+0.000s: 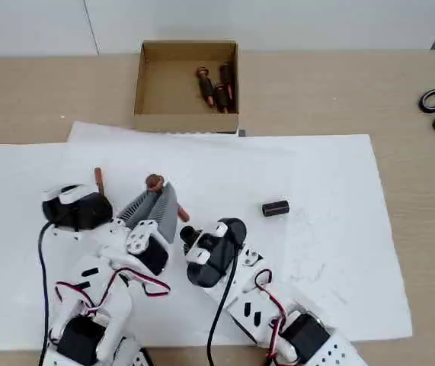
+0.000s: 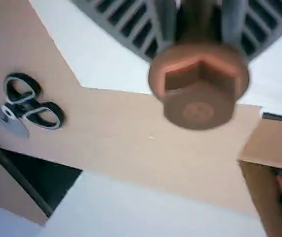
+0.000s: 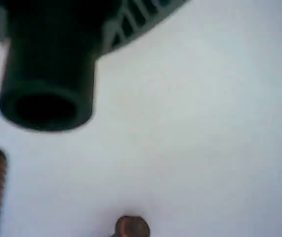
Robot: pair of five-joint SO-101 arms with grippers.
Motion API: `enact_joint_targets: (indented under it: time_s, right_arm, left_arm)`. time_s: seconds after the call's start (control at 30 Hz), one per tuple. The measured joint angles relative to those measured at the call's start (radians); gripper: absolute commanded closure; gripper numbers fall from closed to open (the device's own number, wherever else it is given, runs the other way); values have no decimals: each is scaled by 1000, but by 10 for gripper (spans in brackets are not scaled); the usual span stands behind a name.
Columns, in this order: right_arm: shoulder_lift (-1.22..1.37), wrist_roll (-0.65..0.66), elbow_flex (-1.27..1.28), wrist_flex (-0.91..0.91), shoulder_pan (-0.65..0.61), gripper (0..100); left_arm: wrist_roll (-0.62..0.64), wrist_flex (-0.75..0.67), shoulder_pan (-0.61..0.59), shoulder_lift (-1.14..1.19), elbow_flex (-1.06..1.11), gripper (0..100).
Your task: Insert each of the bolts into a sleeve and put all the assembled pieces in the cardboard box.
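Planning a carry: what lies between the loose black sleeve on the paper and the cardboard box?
Between sleeve and box: only bare paper, per the high view.

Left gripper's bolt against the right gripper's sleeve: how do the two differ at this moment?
The bolt is copper-brown; the sleeve is black. The bolt shows a solid hexagonal head on a round flange; the sleeve is a plain tube with an open, hollow end. The bolt sits in the left gripper, the sleeve in the right gripper. Shared: each is held in a gripper, and they are not yet joined.
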Motion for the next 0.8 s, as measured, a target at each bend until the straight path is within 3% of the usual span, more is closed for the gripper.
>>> enact_joint_targets:
  time_s: [0.37,0.8]
  right_arm:
    - [0,0,0,0,75,996]
    - [2,0,0,0,75,996]
  left_arm:
    - [0,0,14,0,0,995]
    - [0,2,78,0,6,995]
